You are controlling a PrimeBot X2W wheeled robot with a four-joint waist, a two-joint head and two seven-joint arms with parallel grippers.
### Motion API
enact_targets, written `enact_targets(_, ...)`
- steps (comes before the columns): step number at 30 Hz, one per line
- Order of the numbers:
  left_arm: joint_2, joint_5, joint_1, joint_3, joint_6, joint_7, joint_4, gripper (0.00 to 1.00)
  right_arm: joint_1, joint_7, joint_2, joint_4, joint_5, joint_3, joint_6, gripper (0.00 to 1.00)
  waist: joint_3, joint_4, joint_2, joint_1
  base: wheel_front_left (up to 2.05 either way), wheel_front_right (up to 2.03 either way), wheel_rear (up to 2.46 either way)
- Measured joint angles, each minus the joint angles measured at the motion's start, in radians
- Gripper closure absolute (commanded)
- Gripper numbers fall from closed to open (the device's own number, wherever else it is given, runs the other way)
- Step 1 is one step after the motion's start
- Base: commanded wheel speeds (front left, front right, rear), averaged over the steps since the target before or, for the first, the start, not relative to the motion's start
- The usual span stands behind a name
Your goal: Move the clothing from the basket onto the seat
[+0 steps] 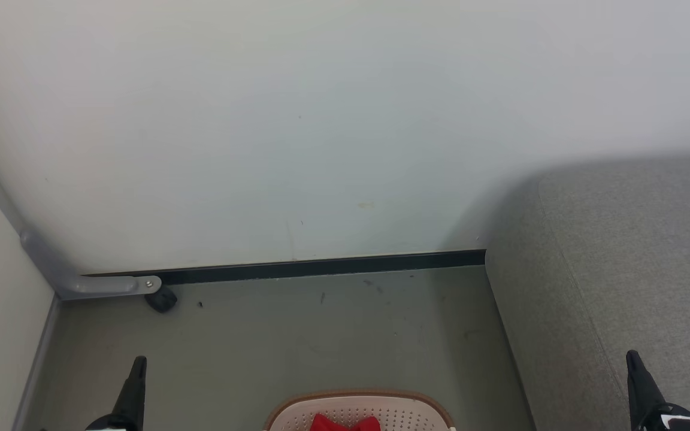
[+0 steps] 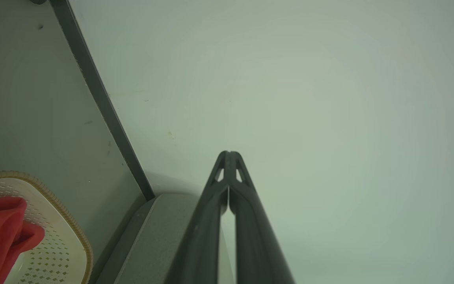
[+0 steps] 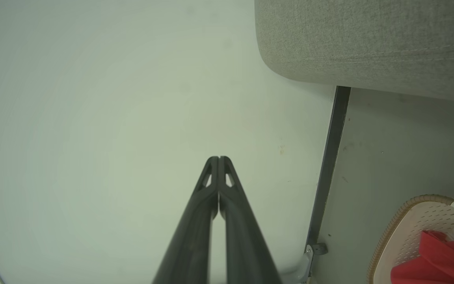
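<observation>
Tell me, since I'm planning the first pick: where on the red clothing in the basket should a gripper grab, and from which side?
Probably pinch the raised, bunched fold of the clothing, coming straight down from above. The perforated walls of the basket ring it on all sides, and the fabric humps into loose folds that fingers can close on.

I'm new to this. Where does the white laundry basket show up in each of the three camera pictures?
Head view: basket at bottom centre, cut off by the edge.
Left wrist view: basket in the lower left corner.
Right wrist view: basket in the lower right corner.
Shared landmark: the dark skirting strip where wall meets floor.
</observation>
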Motion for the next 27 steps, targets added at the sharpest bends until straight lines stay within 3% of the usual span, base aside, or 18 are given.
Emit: enact_targets(27,0.000,0.000,0.000,0.000,0.000,0.000,0.000,1.00,0.000,0.000,0.000,0.000,0.000,0.000,0.000,1.00,0.000,0.000,0.0000,0.0000,0.00,0.00,0.00)
